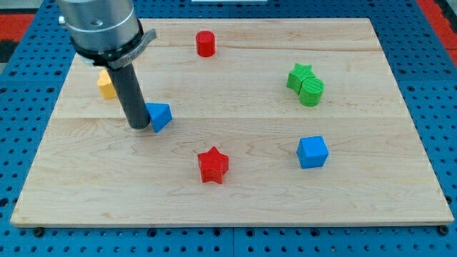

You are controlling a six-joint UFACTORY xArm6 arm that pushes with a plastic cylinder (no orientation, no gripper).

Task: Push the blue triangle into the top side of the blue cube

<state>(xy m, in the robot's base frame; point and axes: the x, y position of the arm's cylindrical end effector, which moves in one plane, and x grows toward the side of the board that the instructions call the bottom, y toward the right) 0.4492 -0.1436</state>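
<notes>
Blue triangle (159,116) sits left of the table's centre, and you will find your tip (138,126) touching or just beside its left face, so the push appears only to be starting. The blue cube (313,151) lies well apart, toward the view's lower right, and the triangle must still cross part of the wooden table (235,207) and arrive above the cube to meet its top side. A red star (213,165) lies below that line, between the two, and should stay clear. The triangle looks like a small, solid wedge, bright blue, one point facing the view's right. There is no pincer here to report, open or closed: your arm ends in a plain dark rod. Nearly all the work remains, I judge.
</notes>
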